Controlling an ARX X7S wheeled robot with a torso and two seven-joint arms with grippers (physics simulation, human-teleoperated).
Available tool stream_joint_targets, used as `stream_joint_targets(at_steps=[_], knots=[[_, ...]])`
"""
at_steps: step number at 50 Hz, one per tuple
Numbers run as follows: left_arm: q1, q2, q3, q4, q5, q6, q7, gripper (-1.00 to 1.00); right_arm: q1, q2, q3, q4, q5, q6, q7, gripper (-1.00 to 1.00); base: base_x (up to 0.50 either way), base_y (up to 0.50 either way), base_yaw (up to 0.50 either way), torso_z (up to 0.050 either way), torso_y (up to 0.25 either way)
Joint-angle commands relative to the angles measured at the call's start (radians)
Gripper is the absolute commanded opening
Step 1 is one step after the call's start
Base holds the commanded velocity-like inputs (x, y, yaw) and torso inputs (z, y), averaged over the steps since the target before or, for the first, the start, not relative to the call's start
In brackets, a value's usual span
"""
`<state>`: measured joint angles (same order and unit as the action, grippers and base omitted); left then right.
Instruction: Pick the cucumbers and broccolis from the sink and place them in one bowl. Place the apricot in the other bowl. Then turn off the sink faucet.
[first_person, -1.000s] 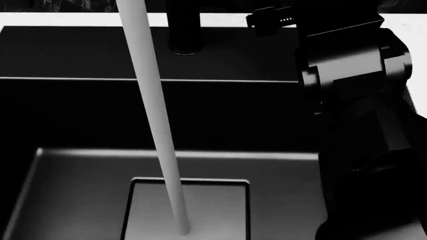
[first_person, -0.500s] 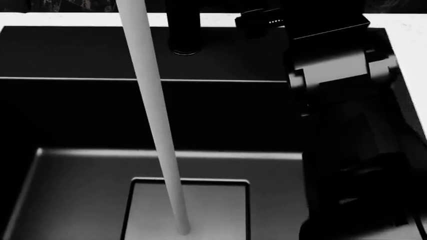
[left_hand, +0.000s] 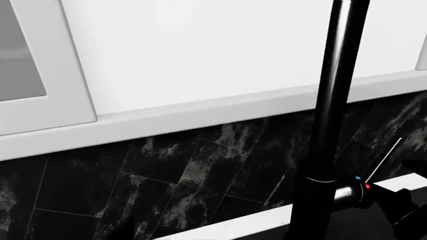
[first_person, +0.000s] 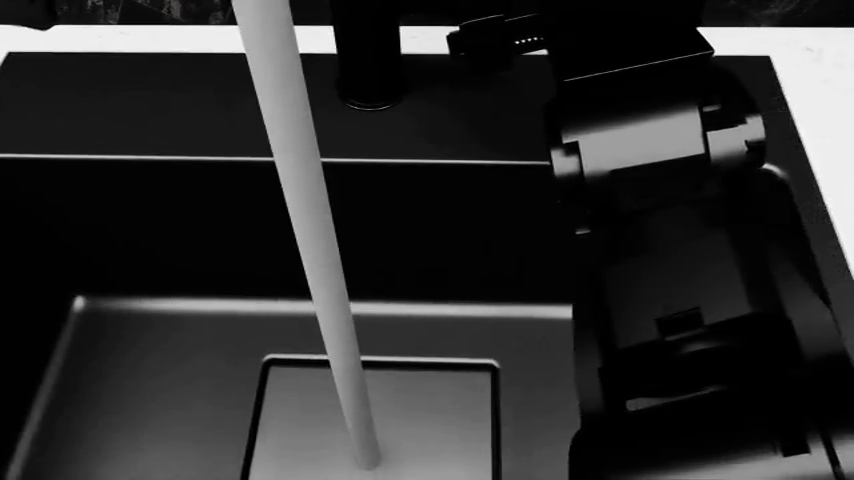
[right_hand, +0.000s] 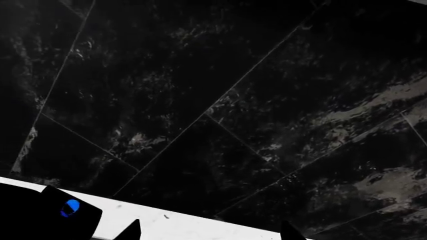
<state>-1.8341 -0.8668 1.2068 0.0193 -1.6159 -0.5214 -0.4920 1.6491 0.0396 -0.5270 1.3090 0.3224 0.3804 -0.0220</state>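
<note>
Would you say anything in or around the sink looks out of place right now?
Only that the water stream is running from the faucet into the sink, which shows no produce. The right arm reaches toward the faucet base; nothing looks spilled or damaged.

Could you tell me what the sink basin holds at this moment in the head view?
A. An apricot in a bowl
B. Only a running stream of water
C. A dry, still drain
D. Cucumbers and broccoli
B: the water stream falls onto the bare sink floor, with no produce there.
</note>
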Motion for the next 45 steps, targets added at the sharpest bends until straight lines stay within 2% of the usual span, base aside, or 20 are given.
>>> stream_joint_targets(at_steps=[1,14,22,33,45], knots=[[0.007,0.014,-0.028,-0.011,0.013,0.006,0.030,1.00,-0.010,-0.039,0.062,-0.001,-0.045,-0.013,-0.031,1.00,0.00,0.00,0.00,0.000,0.000],[0.007,0.013,-0.030,-0.007,0.014,-0.002,0.022,1.00,-0.008,-0.039,-0.100,-0.001,0.160,-0.040,-0.006,1.00,0.00,0.00,0.00,0.000,0.000],[0.008,0.011,-0.032,-0.010,0.015,-0.005,0.023,1.00,0.009,-0.039,-0.324,-0.001,0.404,-0.072,0.017,1.00,0.00,0.00,0.00,0.000,0.000],[0.020,0.003,-0.033,-0.011,0.020,-0.001,0.025,1.00,0.045,-0.040,-0.742,-0.030,0.858,-0.151,0.055,1.00,0.00,0.00,0.00,0.000,0.000],[0.029,-0.005,-0.037,-0.006,0.022,0.002,0.021,1.00,0.056,-0.040,-0.976,-0.086,1.125,-0.213,0.082,1.00,0.00,0.00,0.00,0.000,0.000]])
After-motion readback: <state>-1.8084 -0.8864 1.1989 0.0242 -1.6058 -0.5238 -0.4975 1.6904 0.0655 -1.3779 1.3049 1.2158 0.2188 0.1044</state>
